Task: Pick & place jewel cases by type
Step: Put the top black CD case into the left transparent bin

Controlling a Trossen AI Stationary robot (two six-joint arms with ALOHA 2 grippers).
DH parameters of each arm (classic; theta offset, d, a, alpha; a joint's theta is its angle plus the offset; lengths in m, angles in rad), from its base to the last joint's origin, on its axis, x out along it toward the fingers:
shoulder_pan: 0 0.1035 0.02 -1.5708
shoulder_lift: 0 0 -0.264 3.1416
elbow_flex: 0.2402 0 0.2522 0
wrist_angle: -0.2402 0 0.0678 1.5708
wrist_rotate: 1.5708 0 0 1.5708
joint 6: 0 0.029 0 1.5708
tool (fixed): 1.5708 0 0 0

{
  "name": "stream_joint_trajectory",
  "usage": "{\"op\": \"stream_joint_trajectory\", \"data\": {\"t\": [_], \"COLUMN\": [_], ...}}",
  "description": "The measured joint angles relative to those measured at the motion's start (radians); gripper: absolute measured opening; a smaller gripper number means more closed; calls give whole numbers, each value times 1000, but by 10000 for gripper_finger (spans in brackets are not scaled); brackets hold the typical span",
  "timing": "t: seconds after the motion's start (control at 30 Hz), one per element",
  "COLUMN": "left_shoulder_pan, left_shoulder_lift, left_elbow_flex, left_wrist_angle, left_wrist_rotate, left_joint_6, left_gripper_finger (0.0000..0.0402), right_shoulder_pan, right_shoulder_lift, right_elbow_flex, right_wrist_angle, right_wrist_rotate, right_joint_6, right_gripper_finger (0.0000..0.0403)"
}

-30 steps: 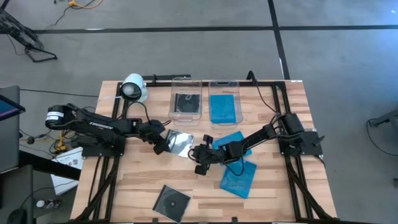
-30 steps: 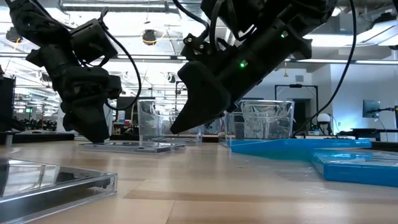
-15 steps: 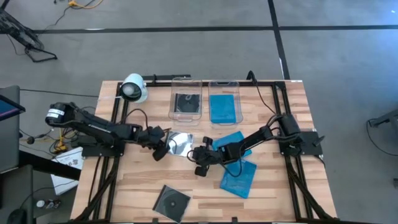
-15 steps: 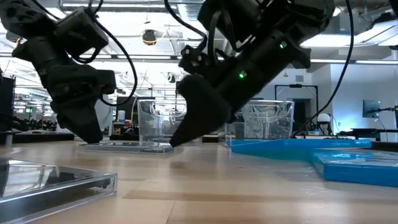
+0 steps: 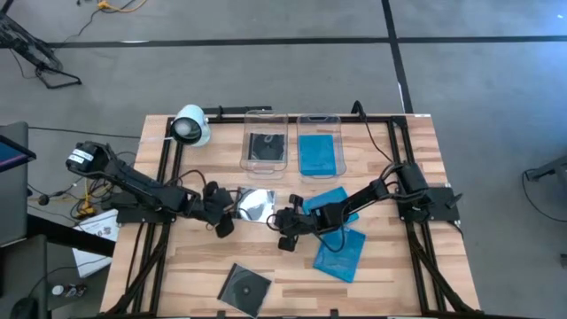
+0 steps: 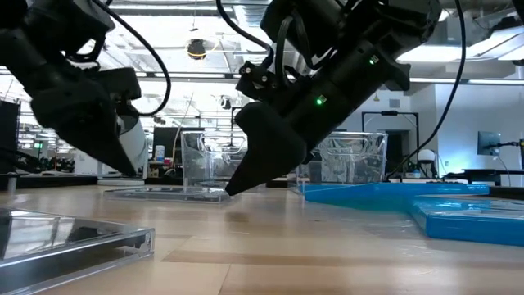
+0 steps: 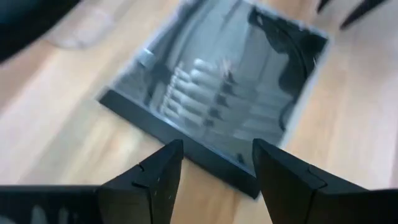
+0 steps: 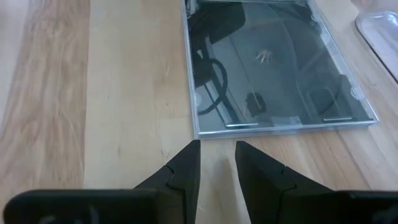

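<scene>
Both open tools [image 5: 219, 217] [image 5: 285, 228] flank the clear jewel case [image 5: 253, 204]

Centre of frame crowded: clear jewel case [image 5: 255, 203] hemmed by left gripper [image 5: 221, 219] on its left, right gripper [image 5: 285, 229] on its right. Two tubs [image 5: 266, 142] blocking top centre. Open wood lower left, bar one dark case [image 5: 244, 287]; blue cases [image 5: 339, 252] filling lower right.
</scene>
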Motion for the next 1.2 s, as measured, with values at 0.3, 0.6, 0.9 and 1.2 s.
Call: {"op": "stream_joint_trajectory", "data": {"t": [0.3, 0.6, 0.9, 1.2], "left_shoulder_pan": [2, 2, -36, -152], "left_shoulder_lift": [32, 150, 163, 163], "left_elbow_flex": [1, 4, 5, 5], "left_wrist_angle": [-9, 51, 64, 60], "left_wrist_rotate": [-112, -107, -14, 64], "left_joint_6": [20, 36, 69, 76], "left_gripper_finger": [190, 163, 149, 149], "right_shoulder_pan": [1, 1, 1, 8], "right_shoulder_lift": [0, 0, 0, -2], "right_elbow_flex": [0, 0, 0, 1], "right_wrist_angle": [-1, -5, -15, -19], "right_wrist_rotate": [-3, -7, -8, -41], "right_joint_6": [0, -1, -2, -42], "right_gripper_finger": [95, 95, 95, 95]}}
